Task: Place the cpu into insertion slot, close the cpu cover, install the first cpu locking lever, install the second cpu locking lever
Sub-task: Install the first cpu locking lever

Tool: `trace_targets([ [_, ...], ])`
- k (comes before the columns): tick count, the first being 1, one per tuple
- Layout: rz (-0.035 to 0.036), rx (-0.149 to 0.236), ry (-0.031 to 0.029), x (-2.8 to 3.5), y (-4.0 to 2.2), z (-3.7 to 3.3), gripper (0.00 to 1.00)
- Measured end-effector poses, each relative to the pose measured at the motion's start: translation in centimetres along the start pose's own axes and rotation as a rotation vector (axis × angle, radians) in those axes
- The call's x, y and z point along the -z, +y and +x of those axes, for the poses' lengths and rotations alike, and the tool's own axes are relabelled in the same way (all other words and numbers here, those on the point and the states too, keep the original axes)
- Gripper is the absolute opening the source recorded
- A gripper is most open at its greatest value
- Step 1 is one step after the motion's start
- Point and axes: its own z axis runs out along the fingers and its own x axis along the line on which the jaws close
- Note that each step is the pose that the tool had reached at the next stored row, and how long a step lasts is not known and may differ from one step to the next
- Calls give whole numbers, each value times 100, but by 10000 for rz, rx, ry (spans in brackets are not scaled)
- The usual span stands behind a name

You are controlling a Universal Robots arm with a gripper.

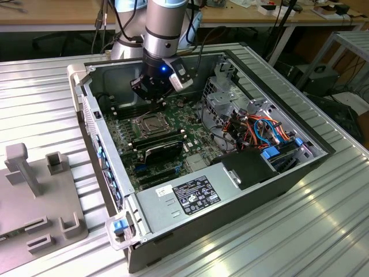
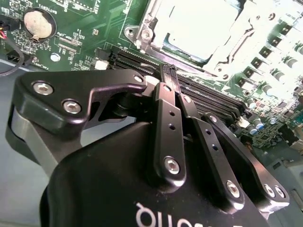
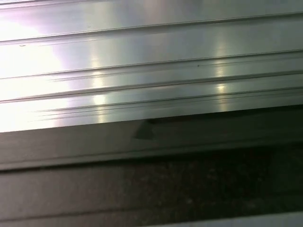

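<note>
1. My hand (image 2: 171, 75) hangs inside the open computer case (image 1: 300, 173), above the green circuit board (image 1: 124, 141) and just behind the insertion slot (image 1: 151, 124) in the exterior view.
2. In the second wrist view, my two black fingers (image 2: 166, 113) are pressed together at the tips, narrow, with nothing held between them.
3. The cpu (image 2: 201, 26) lies flat in the insertion slot, its pale metal top facing up.
4. The cpu cover (image 2: 236, 35) lies down around the cpu as a silvery frame; I cannot tell whether the locking levers are latched.
5. My fingertips stand over the long black memory slots (image 2: 208, 97) just beside the socket, apart from the cover.
6. The case rests on a ribbed metal desk (image 1: 323, 231); a grey fixture (image 1: 34, 196) sits at the exterior view's left.
</note>
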Motion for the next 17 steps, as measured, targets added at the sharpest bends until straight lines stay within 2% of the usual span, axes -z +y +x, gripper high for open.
trace_targets([
  [5,-5,190,3,-10,4,-28,11],
  [11,-4,229,4,-31,1,-34,11],
  [17,-5,226,9,-89,-9,-47,11],
])
